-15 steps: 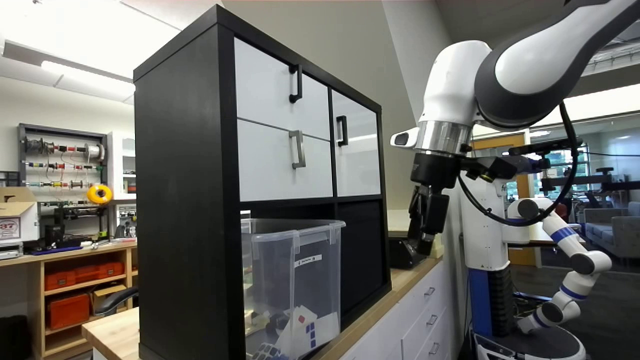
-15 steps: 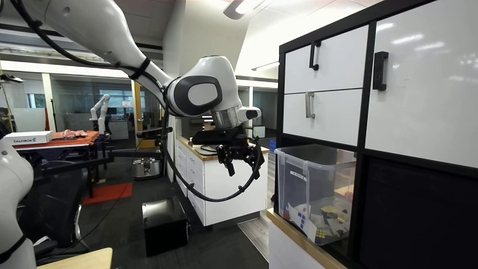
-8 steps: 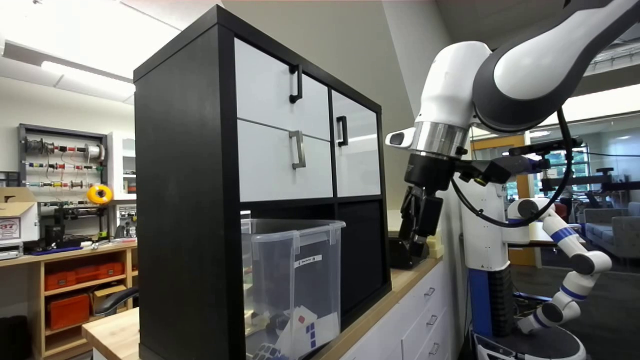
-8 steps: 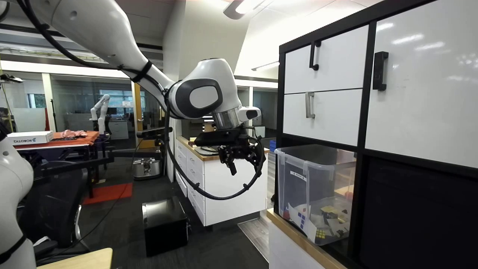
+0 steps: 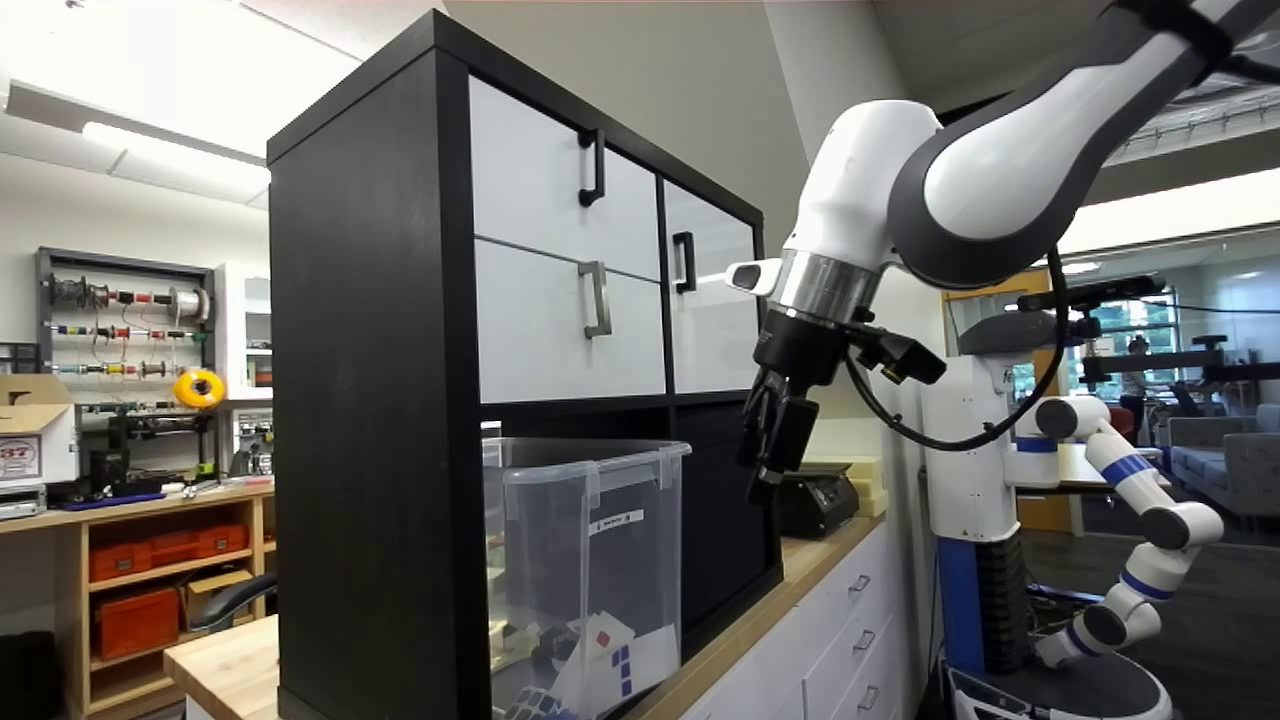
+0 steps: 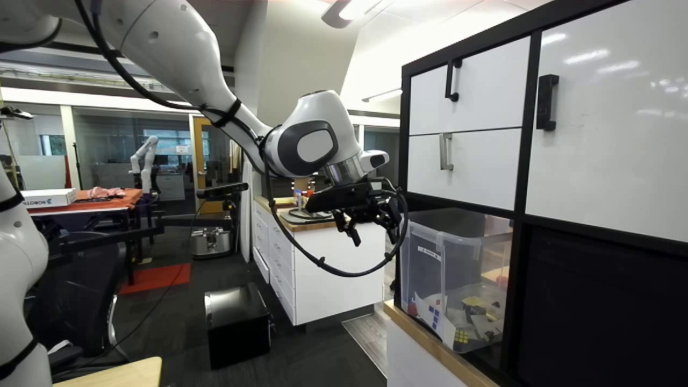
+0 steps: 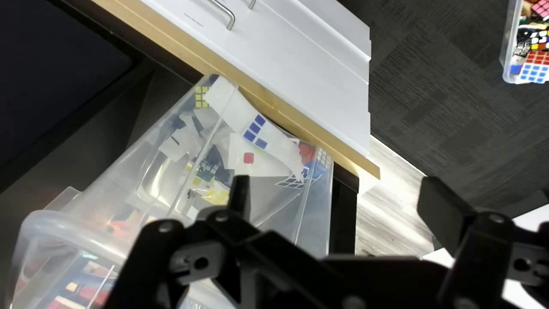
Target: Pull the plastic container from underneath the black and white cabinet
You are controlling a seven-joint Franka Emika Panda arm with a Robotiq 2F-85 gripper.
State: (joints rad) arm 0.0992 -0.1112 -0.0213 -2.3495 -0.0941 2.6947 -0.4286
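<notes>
The plastic container (image 5: pixel 632 560) stands in the lower compartment of the black and white cabinet (image 5: pixel 360 400), below two white drawers. Papers and small items show through its clear walls. The container (image 6: pixel 424 274) and cabinet (image 6: pixel 602 140) also show in the other exterior picture. My gripper (image 5: pixel 762 488) is open and empty, in front of the cabinet and apart from the container; it also shows at the container's near side in an exterior view (image 6: pixel 374 237). In the wrist view my gripper (image 7: pixel 336 193) has its fingers spread, one over the container (image 7: pixel 274 193), one beyond the cabinet's black side post (image 7: pixel 344 219).
A wooden counter edge (image 5: pixel 700 668) with white drawers below runs along the cabinet's front. A black device (image 5: pixel 822 502) sits on the counter beyond the cabinet. A loose black cable (image 6: pixel 322 263) loops under the wrist. A bin of cubes (image 7: pixel 529 56) shows in the wrist view.
The arm and gripper have moved closer to the cabinet and container, with the hand tilting more. The gripper stays open. The container and cabinet have not moved.
</notes>
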